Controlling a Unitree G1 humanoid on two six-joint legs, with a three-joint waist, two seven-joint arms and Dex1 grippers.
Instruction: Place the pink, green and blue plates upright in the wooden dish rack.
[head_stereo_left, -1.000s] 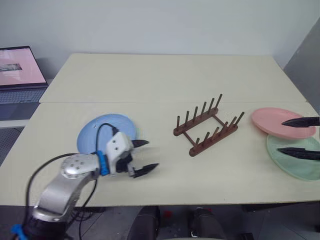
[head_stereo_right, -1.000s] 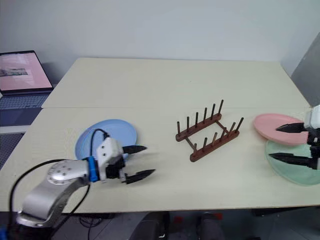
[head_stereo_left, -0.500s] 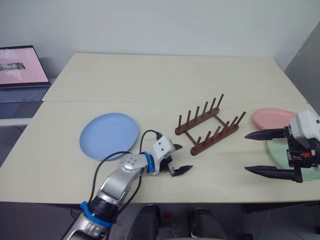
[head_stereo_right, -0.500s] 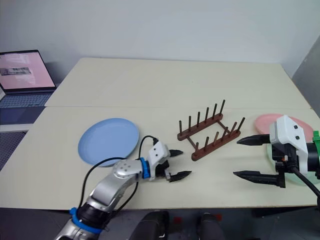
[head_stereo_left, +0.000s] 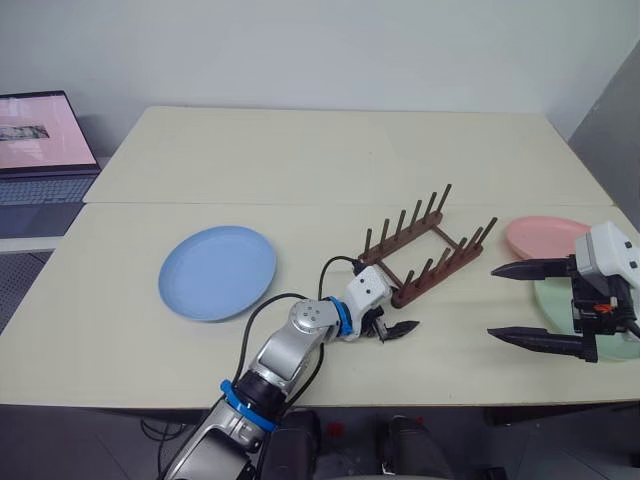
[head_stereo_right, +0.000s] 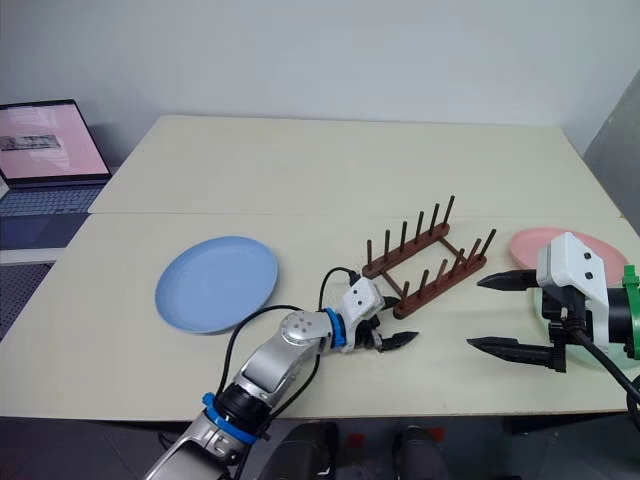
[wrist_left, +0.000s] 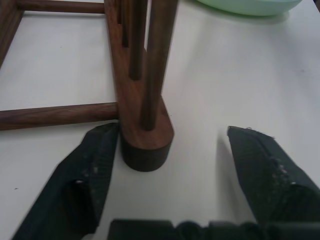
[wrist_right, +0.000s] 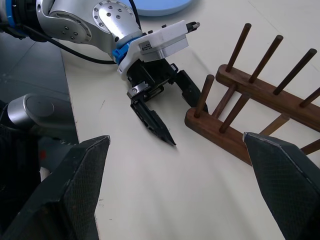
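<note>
Dark brown wood is what we see closest: the dish rack (head_stereo_left: 428, 250) stands empty near the middle of the bench (head_stereo_left: 330, 160), and our left end effector (head_stereo_left: 392, 327) sits low at the near end of its front rail. In the left wrist view, one finger (wrist_left: 80, 185) touches the side of that rail end while the other stands apart on the far side, so the fingers are spread around the rail end without clamping it.

Our right end effector (head_stereo_left: 520, 302) hovers to the right of the rack, not far from it, its two fingers spread wide and holding nothing. Just behind it lie the pink plate (head_stereo_left: 540, 236) and, partly hidden by the end effector's body, the green plate (head_stereo_left: 553, 300), both flat near the bench's right edge.

We find the blue plate (head_stereo_left: 217, 271) lying flat on the left half of the bench, well apart from both end effectors. Bare surface stretches behind the rack to the far edge, and between the blue plate and the rack. A laptop (head_stereo_left: 42, 145) sits beyond the bench's left edge.
</note>
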